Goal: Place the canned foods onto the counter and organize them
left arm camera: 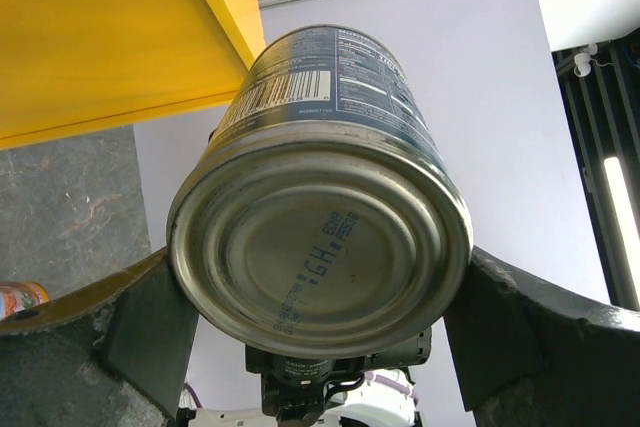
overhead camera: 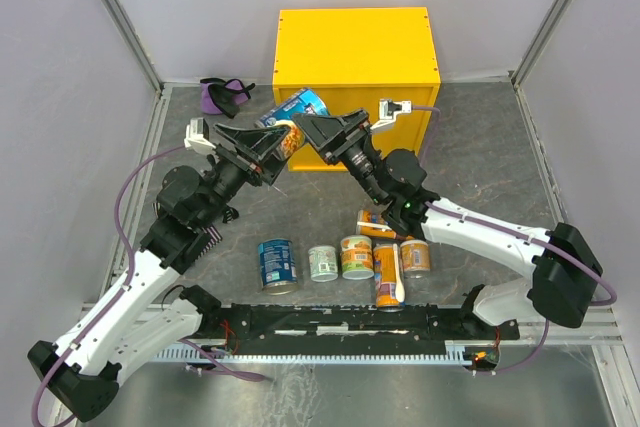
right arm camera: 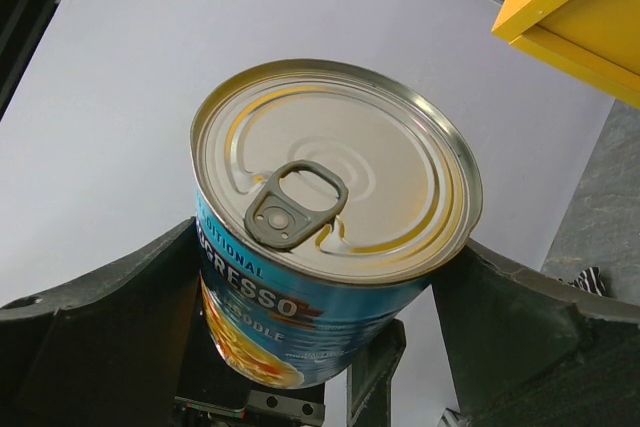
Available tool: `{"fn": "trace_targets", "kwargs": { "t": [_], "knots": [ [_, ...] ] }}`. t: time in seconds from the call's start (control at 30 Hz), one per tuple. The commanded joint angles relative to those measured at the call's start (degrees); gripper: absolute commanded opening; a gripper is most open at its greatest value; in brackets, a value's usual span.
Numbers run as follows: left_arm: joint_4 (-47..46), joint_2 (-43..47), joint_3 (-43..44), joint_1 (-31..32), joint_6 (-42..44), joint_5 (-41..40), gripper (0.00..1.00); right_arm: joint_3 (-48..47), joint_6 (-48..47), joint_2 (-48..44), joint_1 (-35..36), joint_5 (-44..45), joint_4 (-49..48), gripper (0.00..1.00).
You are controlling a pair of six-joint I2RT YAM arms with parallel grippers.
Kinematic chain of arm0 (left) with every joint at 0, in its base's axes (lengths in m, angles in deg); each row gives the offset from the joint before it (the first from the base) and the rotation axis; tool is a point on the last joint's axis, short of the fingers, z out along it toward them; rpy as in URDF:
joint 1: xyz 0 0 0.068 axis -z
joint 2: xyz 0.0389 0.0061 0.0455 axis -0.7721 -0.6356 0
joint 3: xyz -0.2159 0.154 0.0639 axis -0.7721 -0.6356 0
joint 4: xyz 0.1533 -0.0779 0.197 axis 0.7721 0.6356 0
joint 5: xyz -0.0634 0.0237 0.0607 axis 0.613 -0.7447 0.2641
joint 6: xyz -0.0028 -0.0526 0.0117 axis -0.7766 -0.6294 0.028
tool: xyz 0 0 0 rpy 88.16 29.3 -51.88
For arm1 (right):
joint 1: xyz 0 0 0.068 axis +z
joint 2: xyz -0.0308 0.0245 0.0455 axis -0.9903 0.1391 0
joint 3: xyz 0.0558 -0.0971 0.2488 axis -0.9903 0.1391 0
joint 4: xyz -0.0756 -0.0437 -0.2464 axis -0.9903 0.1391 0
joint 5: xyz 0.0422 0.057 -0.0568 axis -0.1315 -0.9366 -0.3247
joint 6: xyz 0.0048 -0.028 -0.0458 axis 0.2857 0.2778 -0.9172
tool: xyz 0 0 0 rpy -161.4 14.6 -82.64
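Beside the yellow counter (overhead camera: 355, 47), left end effector (left arm camera: 320, 322) and right end effector (right arm camera: 318, 332) both clamp one Progresso can (overhead camera: 298, 107). Other cans (overhead camera: 356, 257) stand on the surface (overhead camera: 480, 167).

Table (overhead camera: 480, 162): you have a grey, stone-patterned top across the middle of the top view.
Upper centre: the yellow counter (overhead camera: 355, 67) stands on it, at the back.
Upper left: a purple cloth bundle (overhead camera: 225, 95) lies just left of the counter.
Lower centre: you see a row of a blue can (overhead camera: 277, 264), a pale-green can (overhead camera: 322, 263) and a short orange can (overhead camera: 356, 257).
Row's right end: a tall orange can (overhead camera: 388, 274) stands beside an end can (overhead camera: 415, 258). A rear can (overhead camera: 375, 222) sits behind them, partly hidden.
Bottom edge: a black rail (overhead camera: 350, 322).
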Motion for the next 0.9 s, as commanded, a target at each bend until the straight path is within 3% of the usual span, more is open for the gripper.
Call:
{"fn": "trace_targets", "kwargs": {
  "t": [0.0,0.17,0.87],
  "knots": [
    [-2.91,1.12,2.49,0.57,3.24,0.45,0.94,-4.87,-6.50,-1.96,-1.20,-0.77,-3.69,0.02],
    [-3.17,1.57,2.33,0.60,3.41,-0.22,1.00,-5.60,-6.50,-1.99,-1.84,-1.21,-2.97,0.02],
    [-3.49,3.76,2.18,0.50,3.41,-4.15,0.99,-12.63,-8.23,-2.22,-5.44,-3.93,4.10,0.02]
  ]
}}
